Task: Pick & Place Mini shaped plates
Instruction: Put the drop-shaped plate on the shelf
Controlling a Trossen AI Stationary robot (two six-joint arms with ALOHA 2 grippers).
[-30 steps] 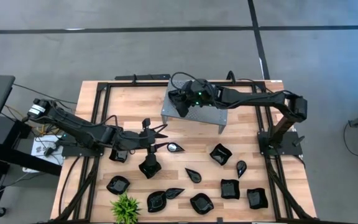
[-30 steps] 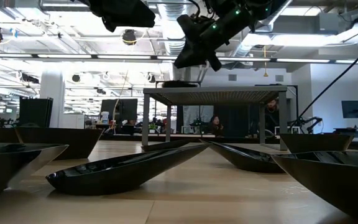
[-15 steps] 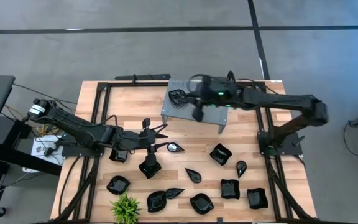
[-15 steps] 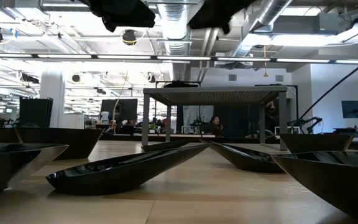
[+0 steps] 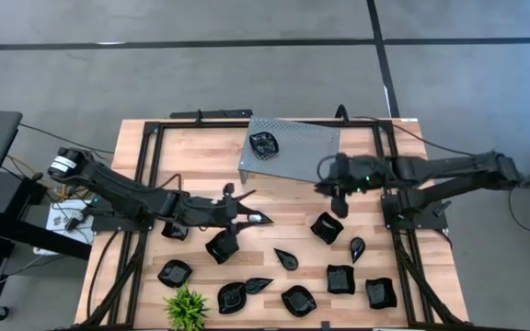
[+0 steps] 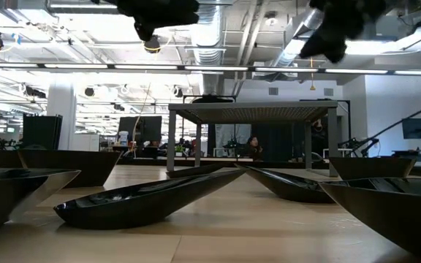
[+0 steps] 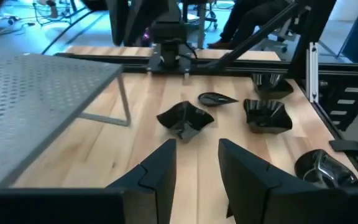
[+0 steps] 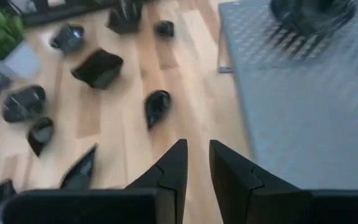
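Several glossy black mini shaped plates lie on the near half of the wooden table, among them a wavy-edged one [image 5: 327, 227] [image 7: 185, 119] and a teardrop [image 5: 286, 259]. One plate [image 5: 264, 143] [image 8: 312, 12] rests on top of the grey perforated shelf [image 5: 297, 152]. My left gripper [image 5: 247, 215] [image 7: 197, 155] is open above a small teardrop plate [image 5: 260, 219], with nothing between its fingers. My right gripper [image 5: 329, 187] [image 8: 196, 163] hangs at the shelf's right end, above the table, with a narrow empty gap between its fingers.
A small green plant [image 5: 186, 308] stands at the near edge, left of centre. Black frame rails [image 5: 145, 184] run along the table's left and right sides. The right arm's base [image 5: 412, 210] stands right of the plates. Bare wood lies between the shelf and the plates.
My right gripper has drawn back from over the shelf's left part toward the table's right edge, and the plate stays on the shelf. My left gripper has moved a little to the right, toward the small teardrop plate, and tipped slightly down.
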